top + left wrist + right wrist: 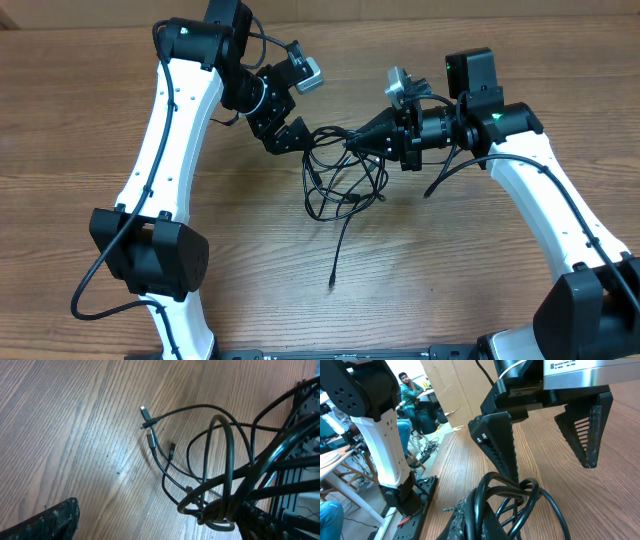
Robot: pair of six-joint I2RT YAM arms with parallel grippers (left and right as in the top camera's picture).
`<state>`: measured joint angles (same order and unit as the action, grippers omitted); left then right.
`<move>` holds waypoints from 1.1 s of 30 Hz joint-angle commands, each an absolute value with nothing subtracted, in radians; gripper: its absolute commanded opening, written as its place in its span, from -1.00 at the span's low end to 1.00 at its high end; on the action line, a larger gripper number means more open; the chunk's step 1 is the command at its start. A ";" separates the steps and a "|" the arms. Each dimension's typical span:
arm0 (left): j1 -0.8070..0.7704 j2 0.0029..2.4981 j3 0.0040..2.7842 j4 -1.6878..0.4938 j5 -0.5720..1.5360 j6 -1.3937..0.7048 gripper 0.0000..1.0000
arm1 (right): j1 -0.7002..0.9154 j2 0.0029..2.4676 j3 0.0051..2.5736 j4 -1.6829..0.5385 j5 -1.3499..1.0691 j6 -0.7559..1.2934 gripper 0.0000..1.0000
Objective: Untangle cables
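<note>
The cables are thin black cords in loose loops at the table's middle, and one end trails toward the front. My right gripper is shut on a bundle of loops at the tangle's top. In the right wrist view these loops bulge out past its shut fingers. My left gripper stands open just left of that spot, its two fingers spread wide, one in among the loops. In the left wrist view a knot of cords lies by its right finger, and small plug ends hang above the wood.
Wooden table all round. The white arms and black bases stand at left and right. Beyond the table's edge in the right wrist view are cardboard, a seated person and floor cables.
</note>
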<state>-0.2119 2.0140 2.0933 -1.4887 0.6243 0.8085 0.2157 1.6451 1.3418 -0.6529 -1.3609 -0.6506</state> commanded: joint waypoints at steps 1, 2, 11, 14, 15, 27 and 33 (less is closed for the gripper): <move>-0.241 1.991 2.094 -1.481 0.648 0.762 0.97 | 0.214 1.634 1.349 -0.653 -1.393 -0.653 -0.92; -0.244 1.991 2.094 -1.480 0.666 0.761 0.97 | 0.214 1.634 1.349 -0.652 -1.393 -0.653 -0.92; -0.297 1.991 2.094 -1.452 0.723 0.670 0.67 | 0.214 1.634 1.349 -0.652 -1.393 -0.653 -0.92; -0.311 1.991 2.094 -1.422 0.637 0.578 0.52 | 0.214 1.634 1.349 -0.652 -1.393 -0.653 -0.92; -0.313 1.991 2.094 -1.416 0.618 0.560 0.50 | 0.214 1.634 1.349 -0.652 -1.393 -0.653 -0.92; -0.315 1.991 2.094 -1.409 0.411 0.436 0.51 | 0.214 1.634 1.349 -0.653 -1.393 -0.652 -0.92; -0.315 1.991 2.094 -1.420 0.502 0.452 0.46 | 0.214 1.634 1.349 -0.652 -1.392 -0.653 -0.92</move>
<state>-0.3080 2.0140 2.0933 -1.4132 0.4454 0.4496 0.2111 1.6451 1.3418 -0.6552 -1.3540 -0.6506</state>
